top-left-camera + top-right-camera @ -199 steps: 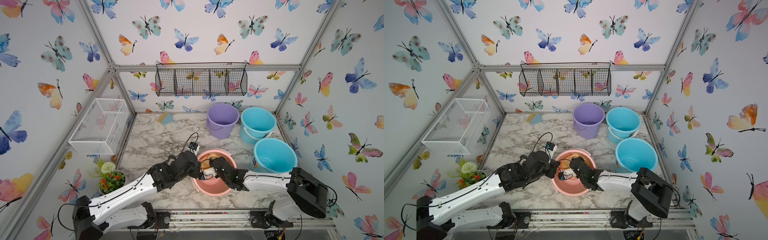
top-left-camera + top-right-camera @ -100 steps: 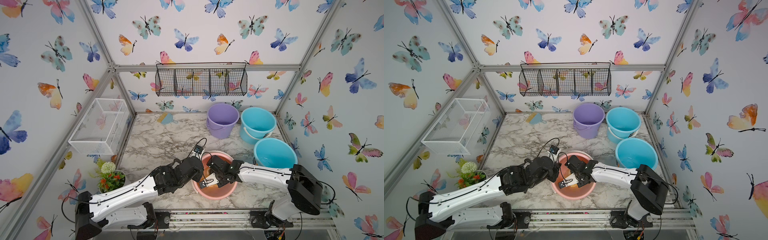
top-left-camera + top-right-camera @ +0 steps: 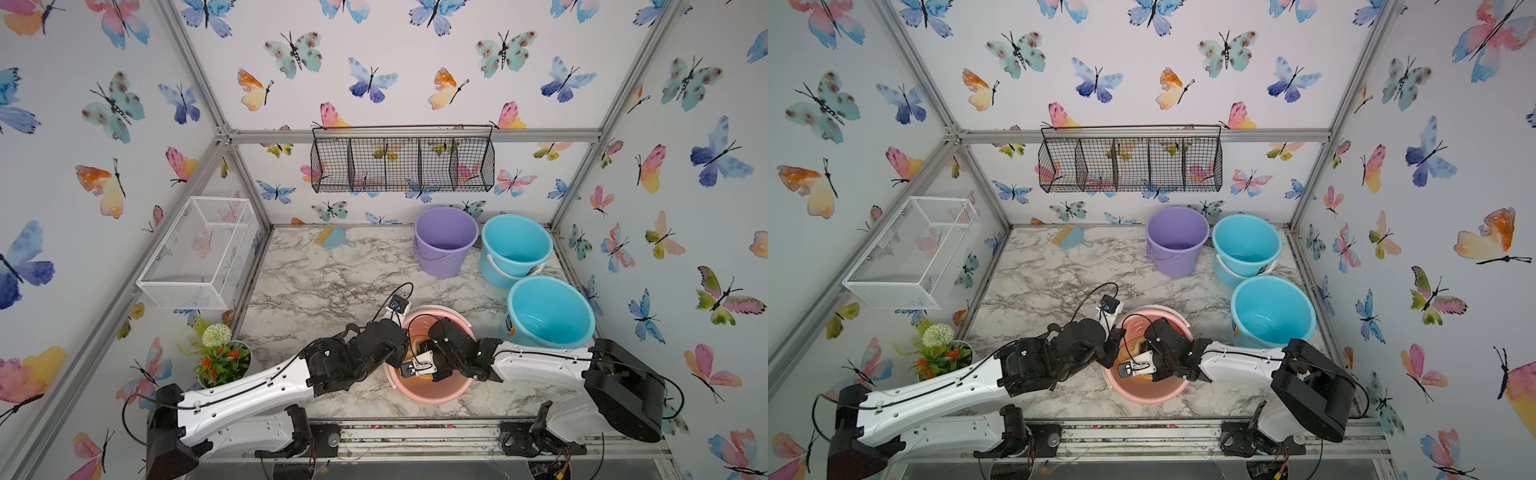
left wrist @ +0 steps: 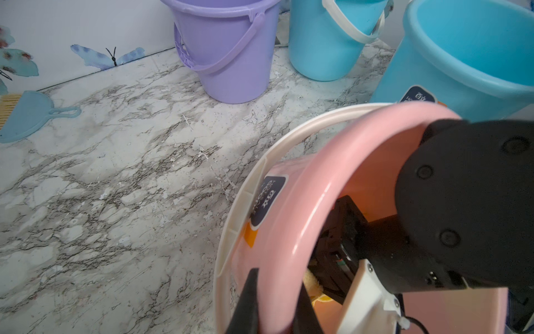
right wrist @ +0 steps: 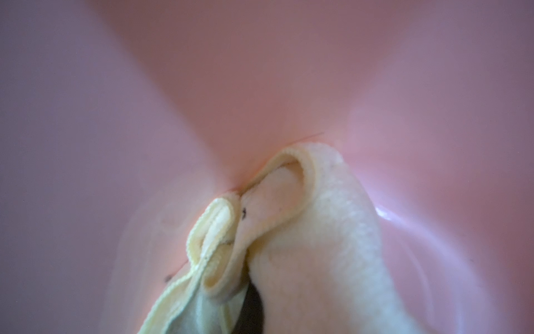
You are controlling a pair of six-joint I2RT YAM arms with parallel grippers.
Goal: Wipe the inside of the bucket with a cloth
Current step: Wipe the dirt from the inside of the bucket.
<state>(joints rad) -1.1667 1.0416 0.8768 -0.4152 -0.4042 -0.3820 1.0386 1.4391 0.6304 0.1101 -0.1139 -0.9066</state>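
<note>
Station check, wiping step in hand.

- **Left gripper [image 4: 274, 309]:** the jaws are narrow and clamped on the rim of the round pink plastic bucket [image 3: 434, 392], one finger outside the wall and one inside. I judge this arm to be the brace.
- **Right gripper [image 4: 329, 269]:** it is down inside the bucket. Its jaws are closed on the pale yellow terry cloth [image 5: 318, 245], which hides most of them.
- **Cloth position:** it bunches straight ahead of the right jaws. Its folded hems are pressed into the seam where the bucket floor meets the wall, and its long axis runs from the jaws out to that seam.
- **Arm nearer the cloth:** the right one, in contact.
- **Judgement:** the coming stroke should drag the cloth sideways along the seam while the left clamp holds firm.
</note>
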